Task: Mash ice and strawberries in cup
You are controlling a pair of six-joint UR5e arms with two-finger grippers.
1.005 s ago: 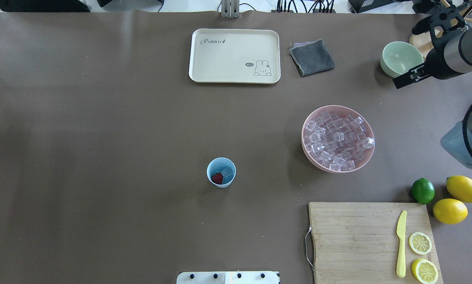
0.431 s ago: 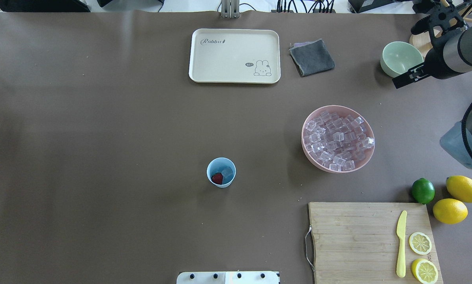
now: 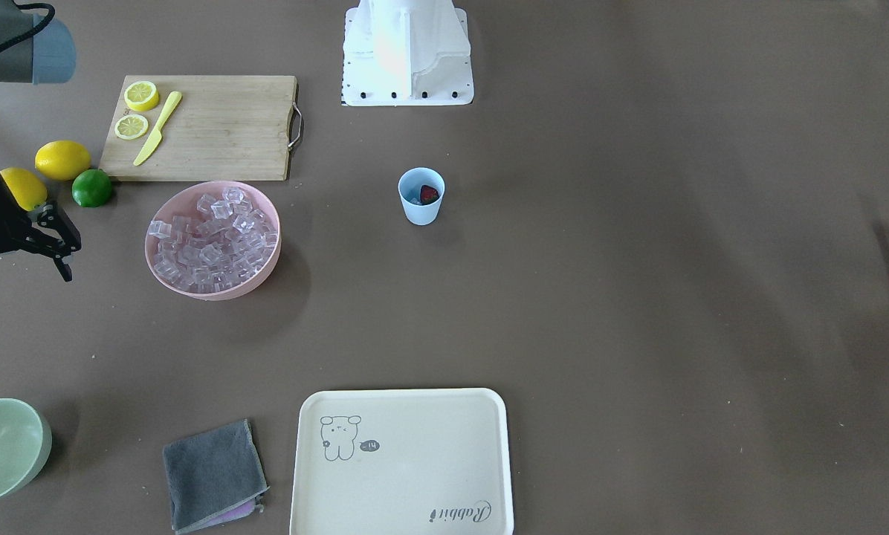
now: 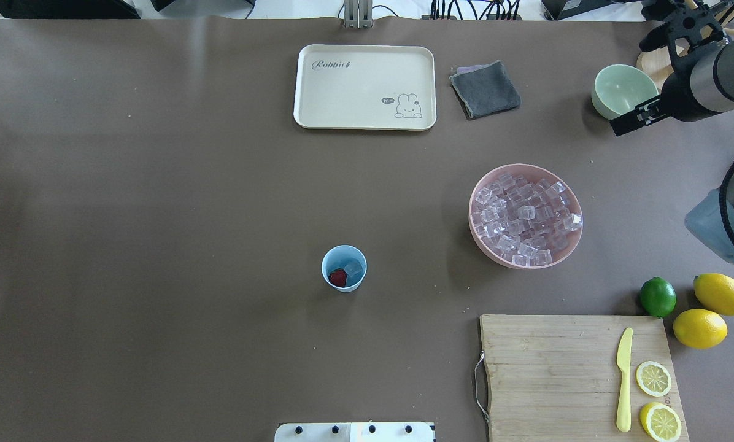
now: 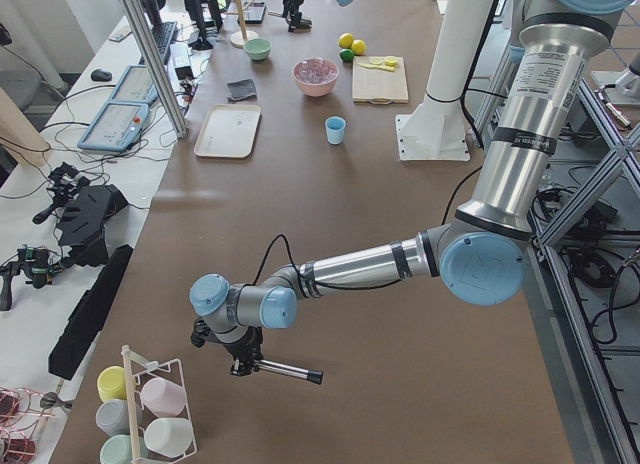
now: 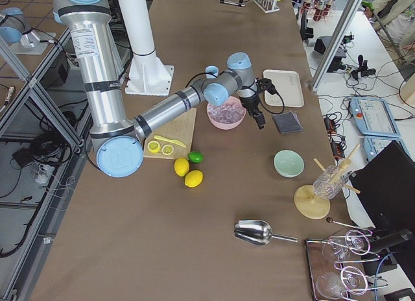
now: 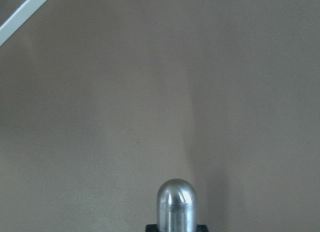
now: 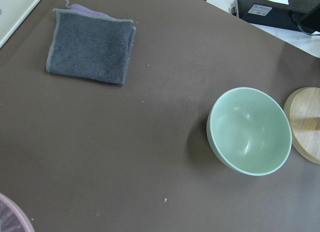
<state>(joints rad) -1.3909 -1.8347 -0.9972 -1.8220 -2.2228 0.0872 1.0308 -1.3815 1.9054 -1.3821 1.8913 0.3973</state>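
Note:
The light blue cup (image 4: pixel 344 268) stands upright mid-table, near the robot's base. Inside it lie a dark red strawberry (image 4: pixel 337 277) and a clear ice cube (image 4: pixel 353 268). More ice (image 4: pixel 525 215) fills a pink bowl (image 4: pixel 483 245) to the cup's right. My right gripper (image 3: pixel 21 286) hangs open and empty at the far right, above bare table near the pale green bowl (image 8: pixel 249 130). My left gripper (image 5: pixel 245 359) is far off at the table's left end. It is shut on a metal muddler (image 7: pixel 176 202), which it holds level above bare table.
A cream tray (image 4: pixel 364 86) and a grey cloth (image 4: pixel 485 89) lie at the far side. A cutting board (image 4: pixel 579 374) with a yellow knife and lemon slices sits near right, beside a lime (image 4: pixel 658 296) and lemons. A cup rack (image 5: pixel 150 424) stands by the left gripper.
The right arm has stayed still. The cup and its contents have not moved.

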